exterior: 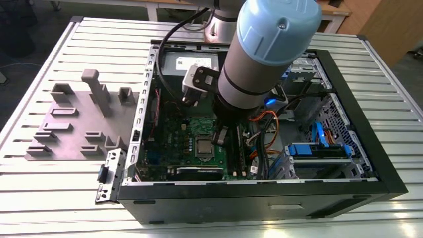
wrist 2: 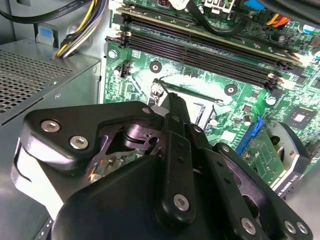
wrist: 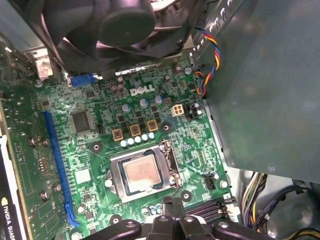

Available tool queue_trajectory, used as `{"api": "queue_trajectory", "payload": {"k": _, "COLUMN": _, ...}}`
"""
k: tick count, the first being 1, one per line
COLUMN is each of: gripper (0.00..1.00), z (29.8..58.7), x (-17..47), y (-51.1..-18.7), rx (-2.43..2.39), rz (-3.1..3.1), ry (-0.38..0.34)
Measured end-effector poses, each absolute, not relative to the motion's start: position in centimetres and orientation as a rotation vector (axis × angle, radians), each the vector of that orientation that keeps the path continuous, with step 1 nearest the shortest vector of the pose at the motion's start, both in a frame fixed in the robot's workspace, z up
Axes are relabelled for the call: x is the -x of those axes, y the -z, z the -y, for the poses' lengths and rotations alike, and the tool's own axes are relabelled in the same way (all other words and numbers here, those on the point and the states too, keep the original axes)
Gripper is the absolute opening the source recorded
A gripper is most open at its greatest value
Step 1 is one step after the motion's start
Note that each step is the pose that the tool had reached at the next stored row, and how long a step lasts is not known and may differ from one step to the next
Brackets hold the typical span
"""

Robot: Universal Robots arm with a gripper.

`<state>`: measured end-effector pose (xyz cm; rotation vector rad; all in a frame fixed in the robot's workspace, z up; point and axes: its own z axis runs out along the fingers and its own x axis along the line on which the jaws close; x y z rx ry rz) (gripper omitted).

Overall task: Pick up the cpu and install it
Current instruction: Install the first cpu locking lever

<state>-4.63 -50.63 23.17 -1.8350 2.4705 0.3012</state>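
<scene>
The slatted desk [exterior: 53,188] carries an open computer case [exterior: 370,163] with a green motherboard [wrist: 95,150] lying flat inside. The arm [exterior: 264,54] reaches down into the case. The hand [wrist 2: 172,107] hangs just above the board, its fingers pressed together and holding nothing. The cpu [wrist: 144,173] sits in its socket frame [wrist: 167,165], apart from the hand.

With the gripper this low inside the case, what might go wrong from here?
1. The cpu lies in the socket frame; if it sits slightly off, any push may bend the contacts beneath.
2. The gripper hangs just above the motherboard, so a small slip may hit parts near the socket.
3. Loose cables run beside the arm and may snag.
</scene>
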Motion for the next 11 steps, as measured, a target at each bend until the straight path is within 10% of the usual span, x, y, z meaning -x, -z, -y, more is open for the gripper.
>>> {"api": "queue_trajectory", "payload": {"k": 11, "gripper": 0.11, "z": 51.07, "x": 4.63, "y": -23.11, "rx": 1.862, "rz": -2.452, "ry": -0.301}}
